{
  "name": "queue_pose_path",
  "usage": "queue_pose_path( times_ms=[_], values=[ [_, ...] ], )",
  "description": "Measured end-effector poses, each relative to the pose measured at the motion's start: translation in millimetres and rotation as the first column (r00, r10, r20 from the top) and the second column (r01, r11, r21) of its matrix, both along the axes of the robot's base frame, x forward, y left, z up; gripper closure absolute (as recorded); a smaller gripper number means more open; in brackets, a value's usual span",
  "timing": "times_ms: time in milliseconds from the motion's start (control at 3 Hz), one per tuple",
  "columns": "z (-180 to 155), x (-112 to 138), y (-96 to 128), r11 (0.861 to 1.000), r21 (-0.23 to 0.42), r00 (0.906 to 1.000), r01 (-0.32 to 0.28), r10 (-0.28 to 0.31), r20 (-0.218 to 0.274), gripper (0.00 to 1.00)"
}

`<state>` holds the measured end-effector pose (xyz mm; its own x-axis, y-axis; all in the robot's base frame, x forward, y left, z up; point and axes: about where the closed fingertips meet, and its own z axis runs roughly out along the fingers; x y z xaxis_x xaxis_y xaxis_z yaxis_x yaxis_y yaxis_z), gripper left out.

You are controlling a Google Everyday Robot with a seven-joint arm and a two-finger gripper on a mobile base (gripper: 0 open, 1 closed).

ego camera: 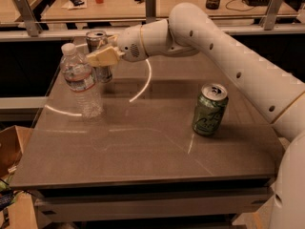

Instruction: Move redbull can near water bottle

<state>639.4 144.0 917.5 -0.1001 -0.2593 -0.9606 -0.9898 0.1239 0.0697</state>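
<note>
Pincer [98, 57] clasps upright redbull can [97, 38]; water bottle [82, 82] just beside.

1 view only: raised, angled down across the table [143, 142] at close range; the arm [228, 51] enters from the right. Gripper [99, 56] sits upper left, clamped on redbull can [96, 39].

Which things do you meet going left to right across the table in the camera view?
water bottle → redbull can → green can. The gripper holds the redbull can and overlaps it, so it is left out of the order.
</note>
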Motion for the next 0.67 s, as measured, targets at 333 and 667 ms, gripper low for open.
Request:
queue_pose_path(
  times_ms=[333,667],
  values=[
    [0.2,-19.4,7.8,0.999,0.012,0.9989,-0.038,0.038,-0.027,1.0],
    [-1.0,-39.3,7.0,1.0,-0.016,0.9995,-0.023,0.024,0.021,0.86]
  ],
)
